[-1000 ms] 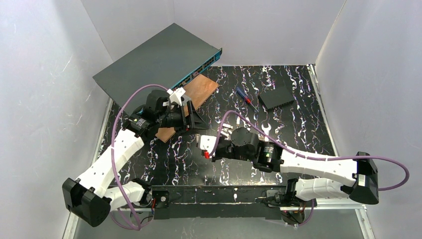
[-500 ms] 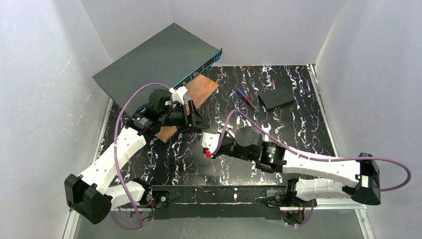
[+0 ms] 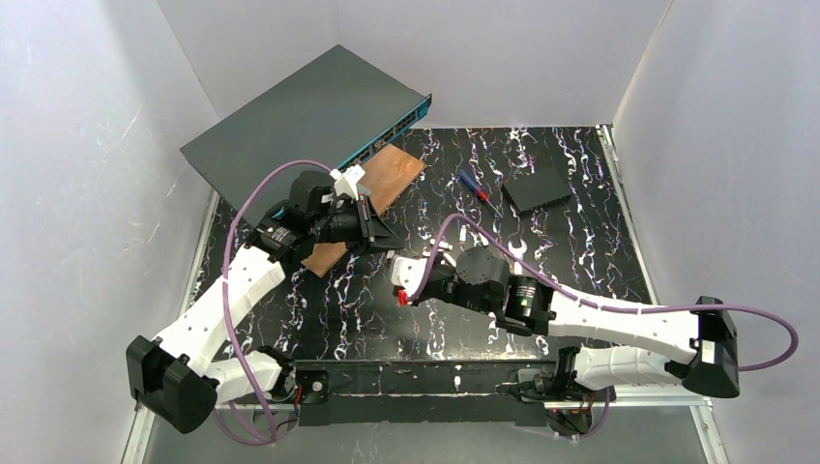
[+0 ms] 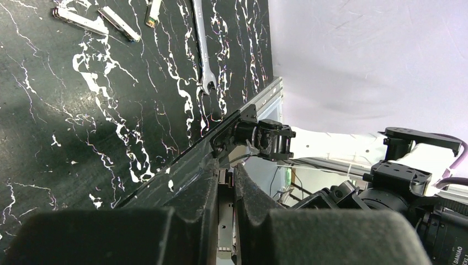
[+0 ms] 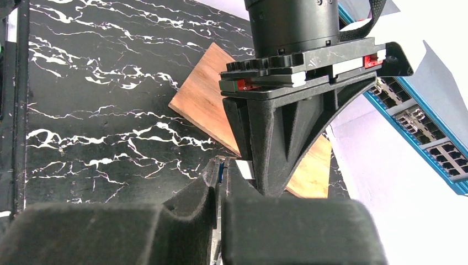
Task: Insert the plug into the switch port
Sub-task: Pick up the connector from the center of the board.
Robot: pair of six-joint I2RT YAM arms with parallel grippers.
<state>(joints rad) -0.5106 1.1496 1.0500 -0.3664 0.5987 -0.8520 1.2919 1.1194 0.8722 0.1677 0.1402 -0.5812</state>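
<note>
The switch (image 3: 309, 111) is a flat dark grey box propped at the back left, and its teal port edge (image 5: 419, 127) faces the table. Both grippers meet tip to tip over the middle of the table. The plug (image 4: 225, 221), a slim grey metal module, lies between the pads of my left gripper (image 4: 225, 168), which is shut on it. My right gripper (image 5: 221, 164) is shut on the plug's other end, where a blue tab (image 5: 221, 170) shows between the fingers. From above, the left gripper (image 3: 392, 242) sits just beyond the right gripper (image 3: 398, 280).
A wooden board (image 3: 372, 188) lies under the left gripper, in front of the switch. A screwdriver (image 3: 476, 186) and a small black box (image 3: 538, 188) lie at the back right. A wrench (image 3: 517, 253) and several small loose parts (image 3: 454, 246) lie beside the right wrist.
The left gripper's jaws have closed on the plug that the right gripper holds. Both arms have shifted only slightly.
</note>
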